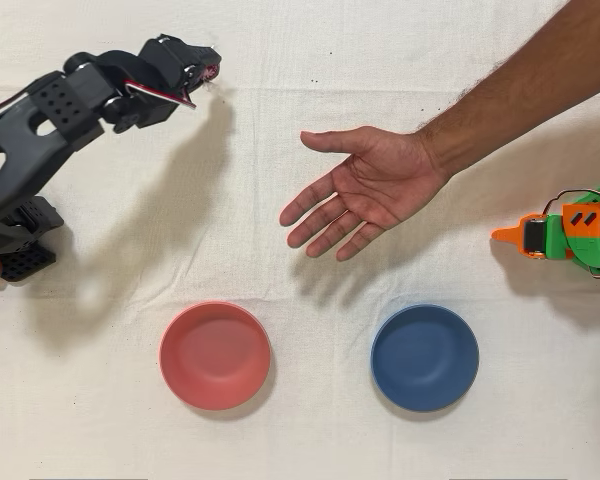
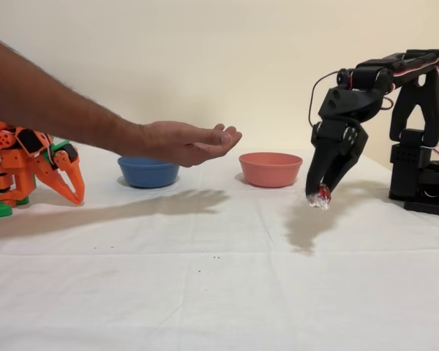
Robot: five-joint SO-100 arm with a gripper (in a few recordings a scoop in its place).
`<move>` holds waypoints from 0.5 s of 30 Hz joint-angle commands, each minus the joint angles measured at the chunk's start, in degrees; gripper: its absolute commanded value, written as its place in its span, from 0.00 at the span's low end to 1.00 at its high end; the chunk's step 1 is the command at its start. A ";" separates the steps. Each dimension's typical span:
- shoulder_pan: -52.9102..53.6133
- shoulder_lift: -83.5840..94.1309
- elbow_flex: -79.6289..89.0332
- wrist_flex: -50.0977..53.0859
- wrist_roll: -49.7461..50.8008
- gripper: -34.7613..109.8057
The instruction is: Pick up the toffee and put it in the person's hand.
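Fingers (image 2: 329,172) of our black arm's gripper (image 2: 320,194) are pinched narrow on the toffee (image 2: 321,195), which hangs at the very tips, clear of the worktop (image 2: 219,292) w/ its shadow just below in the fixed view. In the overhead view we see the toffee (image 1: 211,73) as a small red speck at the gripper (image 1: 202,78) nose, top left of frame.

Moving outward: the person's hand (image 1: 365,190) waits palm up, fingers spread, about mid-worktop in the overhead view, well apart from the gripper. In the fixed view the hand (image 2: 186,141) floats above the cloth, roughly level w/ the toffee or a bit higher. Beyond it sit a pink bowl (image 1: 215,355) and a blue bowl (image 1: 424,357), side by side, both away from the direct path. An orange arm (image 2: 29,164) stands idle on the far side.

We judge the pick as done and the carry to the palm as what's left.

Risks, as we see them:
- Grip looks to be on the tip only, maybe partly on a wrapper end; a jerk in transit could shake the sweet loose onto the cloth.
- Coming in too low could bump the person's fingertips, since the palm is raised.
- Letting go short of the palm, or over the gaps btwn spread fingers, could let such a small sweet roll off or fall thru.
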 commanded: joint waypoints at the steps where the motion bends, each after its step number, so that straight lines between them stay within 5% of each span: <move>1: 2.02 9.32 -4.48 1.67 0.35 0.30; 15: 11.69 13.89 -16.61 5.71 -2.55 0.30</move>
